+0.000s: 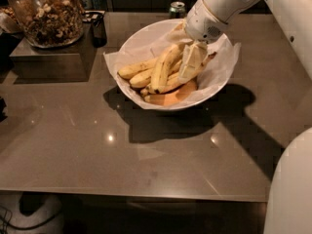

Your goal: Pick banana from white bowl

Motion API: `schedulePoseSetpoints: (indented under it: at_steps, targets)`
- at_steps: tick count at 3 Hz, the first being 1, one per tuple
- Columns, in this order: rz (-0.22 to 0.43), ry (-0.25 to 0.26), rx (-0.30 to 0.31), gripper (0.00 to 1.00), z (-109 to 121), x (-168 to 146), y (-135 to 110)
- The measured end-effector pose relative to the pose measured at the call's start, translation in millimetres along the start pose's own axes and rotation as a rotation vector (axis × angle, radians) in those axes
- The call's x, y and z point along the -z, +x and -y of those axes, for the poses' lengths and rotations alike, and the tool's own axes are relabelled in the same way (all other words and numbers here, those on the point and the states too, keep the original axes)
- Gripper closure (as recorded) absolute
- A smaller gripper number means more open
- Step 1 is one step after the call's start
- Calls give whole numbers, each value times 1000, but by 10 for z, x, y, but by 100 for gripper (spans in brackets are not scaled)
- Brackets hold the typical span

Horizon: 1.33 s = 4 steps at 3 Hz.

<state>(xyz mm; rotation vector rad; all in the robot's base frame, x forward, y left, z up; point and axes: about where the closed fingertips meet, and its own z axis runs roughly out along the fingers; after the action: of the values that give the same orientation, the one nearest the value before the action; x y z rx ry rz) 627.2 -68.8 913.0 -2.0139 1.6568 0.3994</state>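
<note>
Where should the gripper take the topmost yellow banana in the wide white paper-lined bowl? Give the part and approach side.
Probably its middle, from above: the topmost yellow banana lies arched over the other bananas, middle exposed. The white two-finger gripper hangs just right of it, inside the wide white paper-lined bowl.

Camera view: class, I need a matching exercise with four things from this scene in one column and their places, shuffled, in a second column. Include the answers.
Things:
1. bananas
2. glass jar
3. can
4. gripper

Places:
A. on a dark block at the far left
B. lowered into the right half of the white bowl, against the fruit
C. behind the bowl, at the back
D. lying piled inside the bowl

Pairs: 1-D, 2-A, 3-C, 4-B
</note>
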Motion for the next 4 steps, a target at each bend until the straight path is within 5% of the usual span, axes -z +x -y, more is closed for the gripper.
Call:
schedulePoseSetpoints:
  at_steps: [3,4]
  targets:
    - [0,0,0,89,0,0,0]
    - [2,40,7,100,7,65,-58]
